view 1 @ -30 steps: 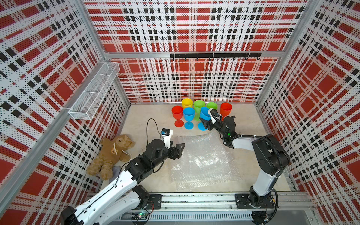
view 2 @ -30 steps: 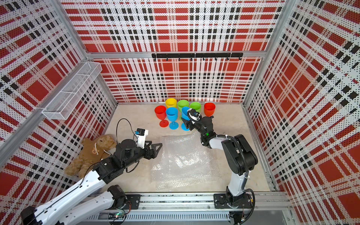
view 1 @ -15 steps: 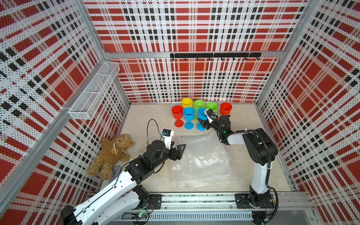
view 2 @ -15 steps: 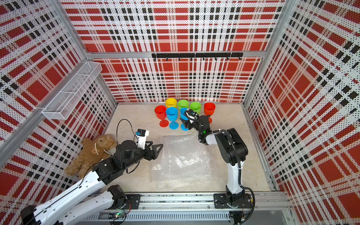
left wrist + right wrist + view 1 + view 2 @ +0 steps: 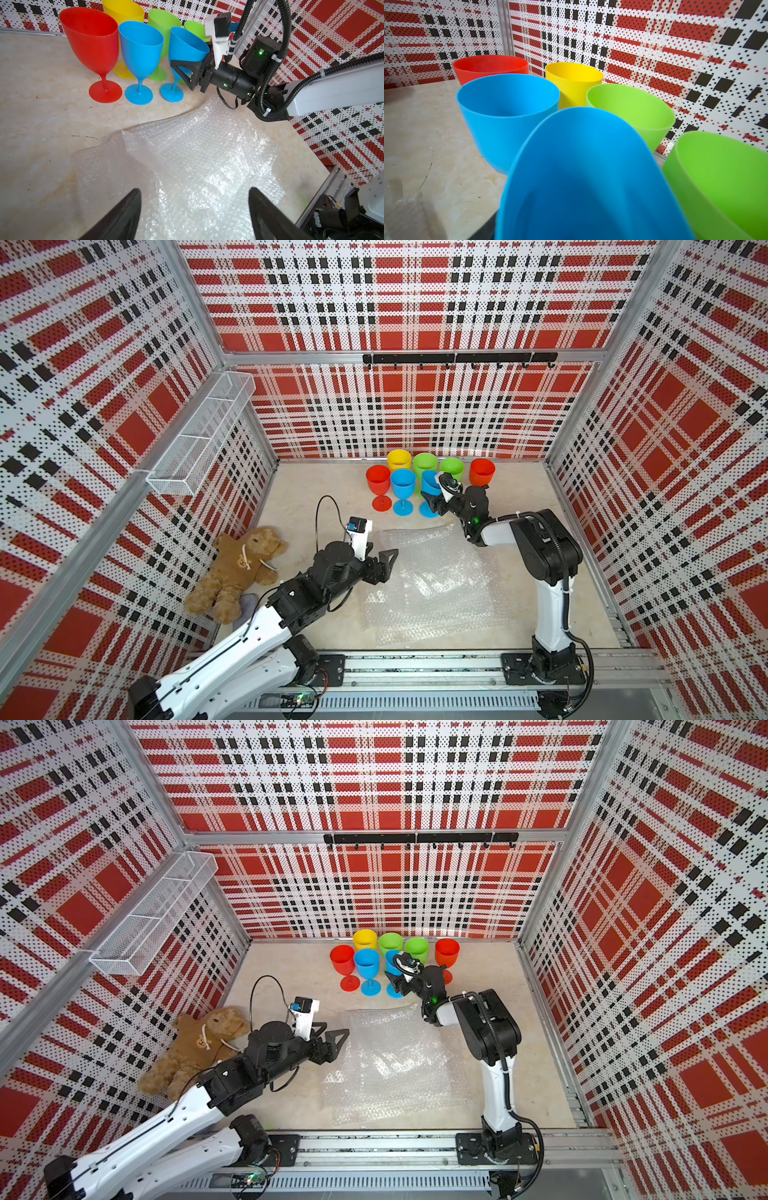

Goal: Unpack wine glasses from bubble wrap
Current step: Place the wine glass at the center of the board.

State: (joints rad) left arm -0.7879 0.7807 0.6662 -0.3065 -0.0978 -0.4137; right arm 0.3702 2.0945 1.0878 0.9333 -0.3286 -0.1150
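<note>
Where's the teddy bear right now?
In both top views the teddy bear lies by the left wall. The left arm is between it and the bubble wrap.

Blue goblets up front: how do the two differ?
The right gripper straddles the end blue goblet at its bowl; the middle blue goblet stands clear of both grippers. The middle blue goblet sits beside the red goblet; the end blue goblet closes the row. Both share colour and shape, stand on their feet, unwrapped.
</note>
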